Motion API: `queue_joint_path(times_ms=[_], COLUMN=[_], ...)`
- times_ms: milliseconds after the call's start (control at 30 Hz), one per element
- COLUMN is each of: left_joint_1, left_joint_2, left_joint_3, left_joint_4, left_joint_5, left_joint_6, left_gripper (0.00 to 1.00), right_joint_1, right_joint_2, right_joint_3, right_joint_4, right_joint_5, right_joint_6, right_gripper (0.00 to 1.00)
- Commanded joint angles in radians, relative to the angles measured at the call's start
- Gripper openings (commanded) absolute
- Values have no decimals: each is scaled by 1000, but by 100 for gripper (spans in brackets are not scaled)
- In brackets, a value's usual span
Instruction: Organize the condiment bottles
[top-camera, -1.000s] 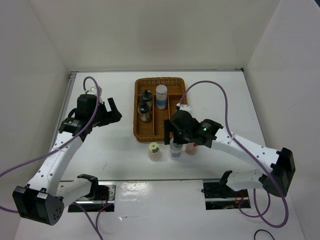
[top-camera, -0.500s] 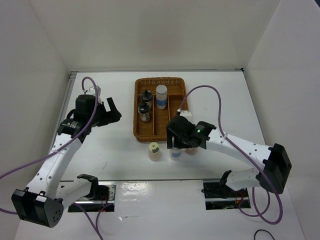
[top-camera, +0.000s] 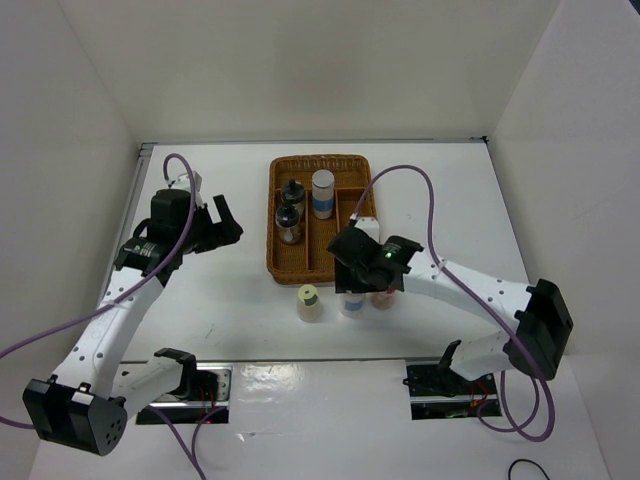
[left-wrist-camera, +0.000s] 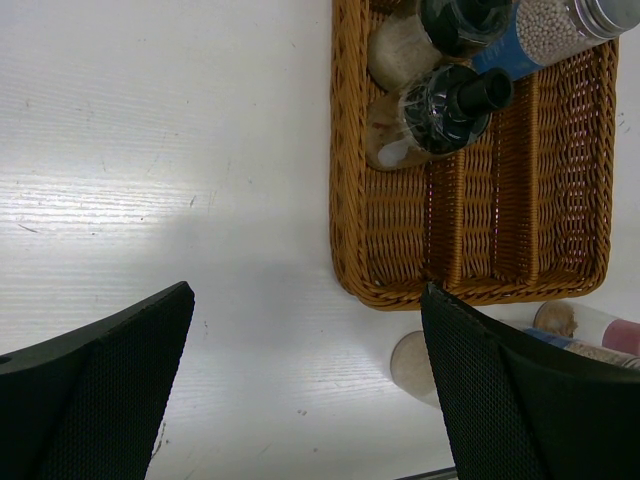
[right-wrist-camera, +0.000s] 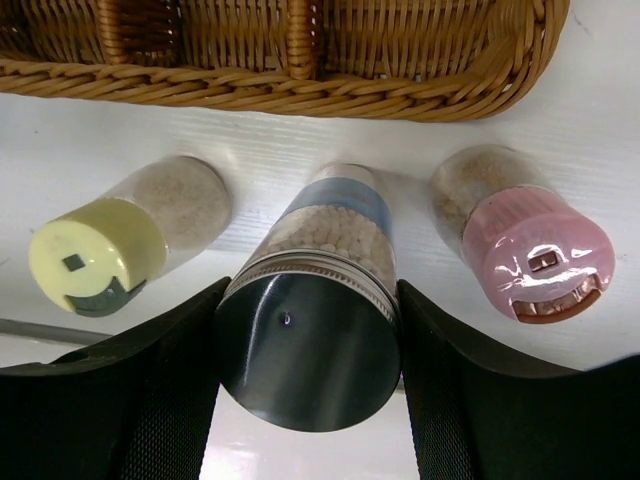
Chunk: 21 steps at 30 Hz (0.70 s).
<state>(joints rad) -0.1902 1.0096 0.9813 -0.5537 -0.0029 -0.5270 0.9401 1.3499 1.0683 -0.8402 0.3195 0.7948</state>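
Holding two shakers (top-camera: 289, 225) and one cylinder (top-camera: 322, 193), the tray (top-camera: 320, 158) faces right jaws gripping another cylinder (right-wrist-camera: 305, 340); left jaws gape.

Overhead view looks down; both wrist views closely share the wicker tray (top-camera: 320, 159).

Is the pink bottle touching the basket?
Apart. The right wrist view shows a strip of bare table between the pink bottle and the basket's near rim.

Brown wicker tray (right-wrist-camera: 300, 95): rough woven cane. White table (left-wrist-camera: 150, 150): matt, faintly scuffed. Clear blue-label bottle (right-wrist-camera: 330, 215): glossy, dark metallic-looking top. Both yellow cap (right-wrist-camera: 95, 255) and pink cap (right-wrist-camera: 540, 255): smooth plastic. On right gripper (right-wrist-camera: 308, 290), fingers (right-wrist-camera: 140, 400): black, matt, dimpled.
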Motion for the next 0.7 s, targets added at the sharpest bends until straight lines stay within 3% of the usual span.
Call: queue_joint_path(times_ms=[0, 300, 667], left_joint_1=[6, 6, 6], left_joint_2=[-23, -32, -32], left_joint_3=[-12, -12, -12], left_joint_4=[32, 41, 41], left_joint_5=[-8, 3, 12], left_joint_6=[2, 2, 2], left_gripper=[100, 100, 100], right_joint_1=[8, -52, -190], right_joint_2=[0, 46, 313], right_joint_3=[139, 586, 814], right_joint_4=[-62, -140, -41], right_joint_5=[53, 62, 90], right_joint_6=[-2, -152, -327], right_gripper=[44, 39, 39])
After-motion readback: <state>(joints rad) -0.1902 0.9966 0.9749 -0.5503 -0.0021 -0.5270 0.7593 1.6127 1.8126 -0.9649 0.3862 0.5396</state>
